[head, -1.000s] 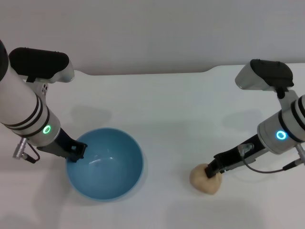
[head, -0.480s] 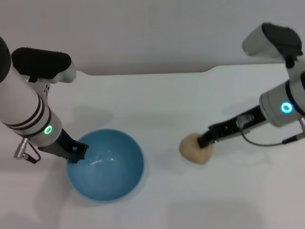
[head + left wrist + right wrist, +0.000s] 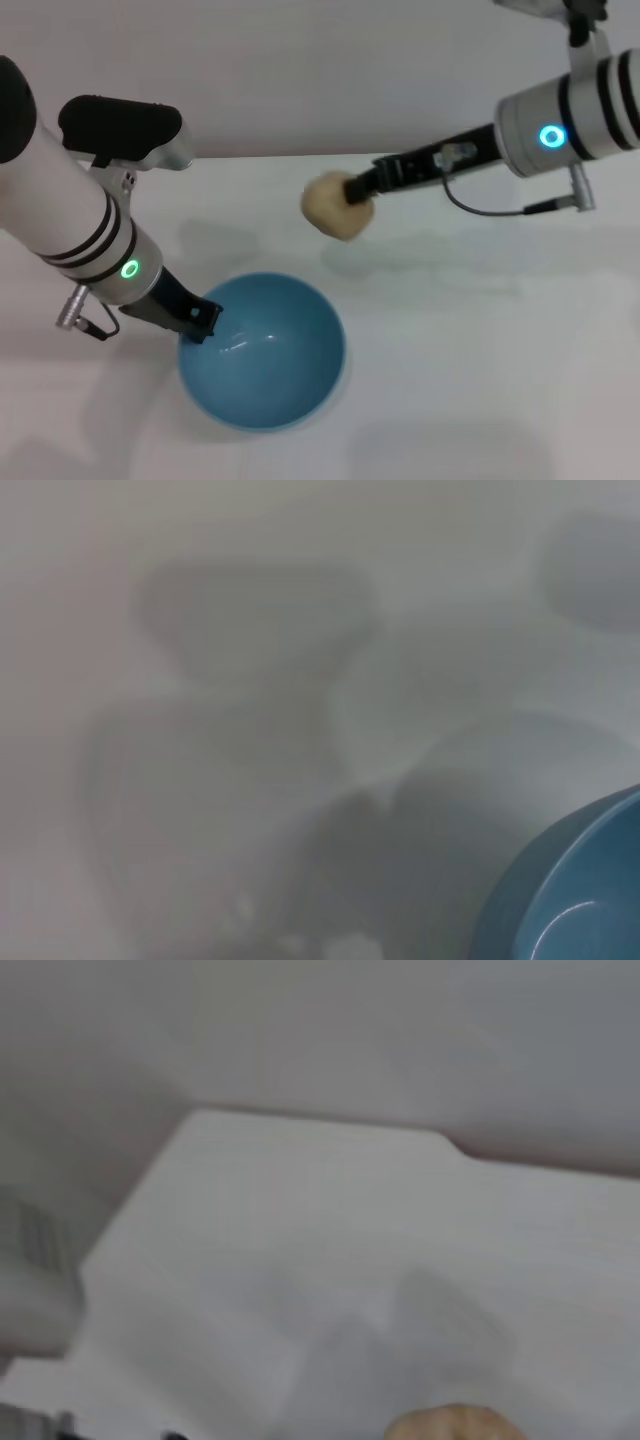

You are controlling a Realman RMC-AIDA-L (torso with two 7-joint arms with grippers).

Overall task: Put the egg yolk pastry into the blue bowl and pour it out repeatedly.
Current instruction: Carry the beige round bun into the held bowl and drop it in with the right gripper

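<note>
The egg yolk pastry point(image 3: 336, 207), a pale tan lumpy ball, hangs in the air above the table, behind and to the right of the blue bowl point(image 3: 264, 352). My right gripper point(image 3: 358, 194) is shut on the pastry; a sliver of the pastry point(image 3: 455, 1424) also shows in the right wrist view. The light blue bowl stands on the white table, seemingly with nothing in it. My left gripper point(image 3: 200, 322) is shut on the bowl's left rim. The left wrist view shows part of the blue bowl point(image 3: 570, 890).
The white table point(image 3: 480, 350) ends at a back edge with a step near the right. Bare surface lies right of the bowl and in front of it.
My right arm has lifted the pastry off the table and carried it left and back, towards the bowl. The bowl and the left gripper have shifted slightly right.
</note>
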